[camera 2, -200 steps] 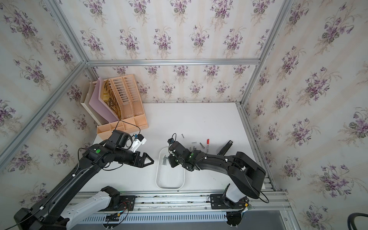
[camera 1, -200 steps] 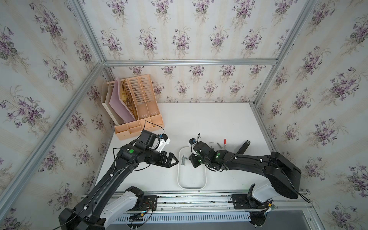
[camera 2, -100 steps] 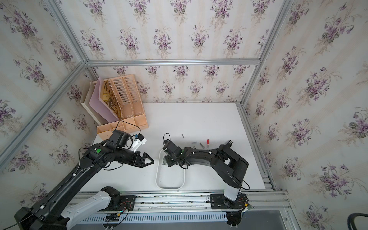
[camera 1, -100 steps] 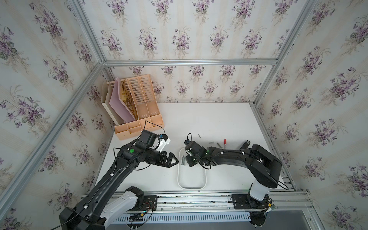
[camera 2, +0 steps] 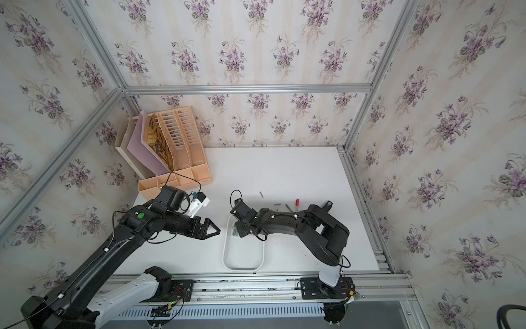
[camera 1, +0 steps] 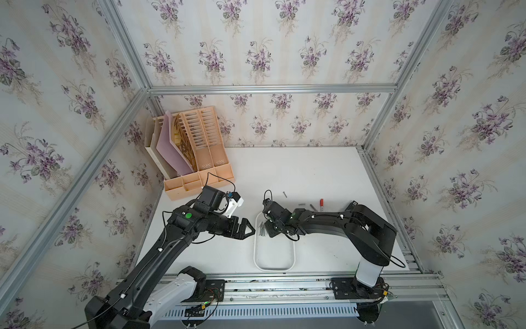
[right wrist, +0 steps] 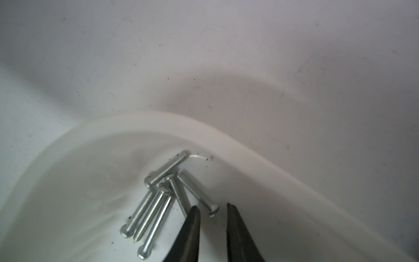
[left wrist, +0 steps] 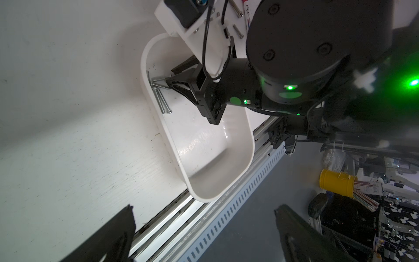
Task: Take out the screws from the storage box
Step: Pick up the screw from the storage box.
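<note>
The white storage box [camera 1: 274, 266] [camera 2: 242, 267] lies near the table's front edge. Several silvery screws [right wrist: 158, 199] [camera 1: 261, 229] [camera 2: 234, 229] sit heaped in its far-left corner. My right gripper [right wrist: 212, 206] [camera 1: 267, 228] [camera 2: 238, 228] reaches down into that corner. Its jaws stand narrowly open either side of one screw head [right wrist: 213, 209], with gaps showing on both sides. Just left of the box hovers my left gripper [left wrist: 203, 206] [camera 1: 250, 228] [camera 2: 216, 229], wide open and empty. In the left wrist view the box wall [left wrist: 158, 118] and the screws [left wrist: 162, 99] show under the right gripper.
Three loose screws [camera 1: 285, 194] [camera 1: 301, 204] [camera 1: 313, 207] and a red-capped marker pen [camera 1: 321, 202] lie on the table behind the right arm. A peach file organiser [camera 1: 199, 159] stands at the back left. An aluminium rail [camera 1: 284, 282] runs along the front.
The right gripper has slid left along the box into the screw corner, and its jaws have parted slightly. Its elbow has swung up and inward. The left arm has not moved.
</note>
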`<state>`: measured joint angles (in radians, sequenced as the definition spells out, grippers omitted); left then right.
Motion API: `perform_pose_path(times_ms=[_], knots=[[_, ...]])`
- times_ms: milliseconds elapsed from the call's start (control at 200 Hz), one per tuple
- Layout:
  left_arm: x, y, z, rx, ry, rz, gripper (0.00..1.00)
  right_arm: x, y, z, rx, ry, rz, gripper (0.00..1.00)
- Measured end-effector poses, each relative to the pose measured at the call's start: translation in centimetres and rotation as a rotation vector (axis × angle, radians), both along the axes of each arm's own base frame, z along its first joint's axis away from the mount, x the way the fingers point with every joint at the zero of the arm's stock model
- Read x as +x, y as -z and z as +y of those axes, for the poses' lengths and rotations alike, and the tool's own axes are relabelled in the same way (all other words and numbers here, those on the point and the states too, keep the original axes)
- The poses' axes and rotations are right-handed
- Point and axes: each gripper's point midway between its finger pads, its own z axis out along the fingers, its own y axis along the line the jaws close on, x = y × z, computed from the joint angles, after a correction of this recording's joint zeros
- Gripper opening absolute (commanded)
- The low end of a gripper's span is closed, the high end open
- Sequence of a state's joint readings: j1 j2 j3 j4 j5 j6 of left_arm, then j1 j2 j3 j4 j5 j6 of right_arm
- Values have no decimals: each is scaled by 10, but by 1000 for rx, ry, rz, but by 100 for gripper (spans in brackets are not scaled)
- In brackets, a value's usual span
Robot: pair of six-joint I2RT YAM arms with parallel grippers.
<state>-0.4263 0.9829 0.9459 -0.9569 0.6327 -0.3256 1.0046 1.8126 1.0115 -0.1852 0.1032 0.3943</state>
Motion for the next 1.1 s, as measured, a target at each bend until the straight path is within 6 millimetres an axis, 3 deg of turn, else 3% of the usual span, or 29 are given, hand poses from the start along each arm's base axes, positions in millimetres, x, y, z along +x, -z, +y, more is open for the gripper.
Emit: perform_pose_path(times_ms=[350,779,1104], knots=[[0,0,0,1,-1,0,99,8,1,3,-19,13,-19,31],[0,0,0,1,0,0,100,8,2,8,-5,0,-12,4],[0,0,0,1,0,0,99,4,-4,2,1,1,-18,0]])
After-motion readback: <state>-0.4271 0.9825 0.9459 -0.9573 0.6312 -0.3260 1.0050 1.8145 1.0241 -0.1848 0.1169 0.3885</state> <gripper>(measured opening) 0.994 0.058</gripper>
